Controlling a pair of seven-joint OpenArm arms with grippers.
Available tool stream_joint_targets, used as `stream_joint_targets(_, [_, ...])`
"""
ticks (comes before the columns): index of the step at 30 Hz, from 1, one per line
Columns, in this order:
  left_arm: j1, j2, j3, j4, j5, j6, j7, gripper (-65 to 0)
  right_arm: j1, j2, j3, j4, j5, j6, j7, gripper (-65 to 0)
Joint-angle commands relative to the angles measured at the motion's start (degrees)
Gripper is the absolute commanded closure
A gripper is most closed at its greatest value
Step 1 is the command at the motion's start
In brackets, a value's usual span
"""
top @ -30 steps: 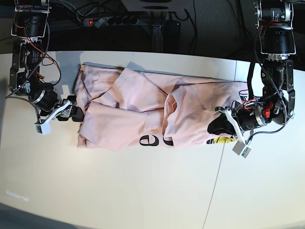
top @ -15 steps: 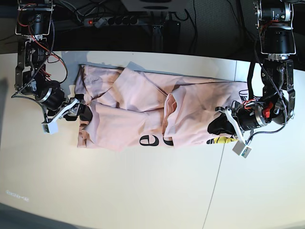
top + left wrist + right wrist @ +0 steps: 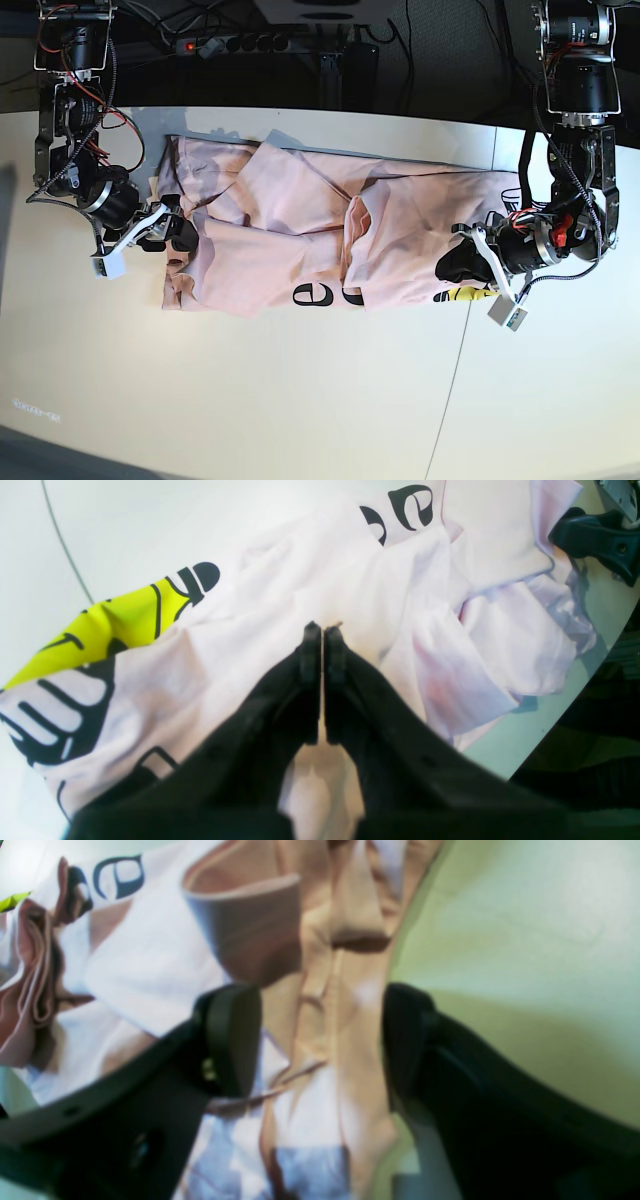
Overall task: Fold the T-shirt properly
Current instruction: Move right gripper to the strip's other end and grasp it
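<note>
The pale pink T-shirt (image 3: 280, 250) lies crumpled in a long band across the table, black lettering and a yellow graphic (image 3: 470, 294) showing along its near edge. My left gripper (image 3: 452, 265) hovers at the shirt's right end beside the graphic. In the left wrist view its jaws (image 3: 323, 630) are shut on nothing, above the T-shirt (image 3: 280, 580). My right gripper (image 3: 172, 232) is at the shirt's left end. In the right wrist view it (image 3: 320, 1040) stands open, its fingers (image 3: 235, 1040) astride bunched folds of the T-shirt (image 3: 325, 965).
The white table (image 3: 300, 400) has a seam (image 3: 455, 380) running towards its front edge. A power strip (image 3: 235, 43) and cables lie behind the back edge. The other arm's black gripper (image 3: 595, 545) shows at the top right of the left wrist view.
My right gripper has moved right and slightly up, from the bare table onto the shirt's left edge, still open. The left arm has not moved.
</note>
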Motion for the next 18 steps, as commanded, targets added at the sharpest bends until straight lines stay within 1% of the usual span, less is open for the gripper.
stream_joint_targets(1, [-1.07, -0.61, -0.28, 0.94, -0.98, -1.68, -1.03, -1.3, -0.81, 0.31, -0.37, -0.31, -2.14, -2.10, -4.46, -40.3])
stream_joint_targets(18, [-1.07, -0.61, -0.28, 0.92, -0.50, -1.68, -1.03, -1.3, -0.94, 0.28, -0.37, -0.33, -2.12, -2.10, -4.52, -40.3])
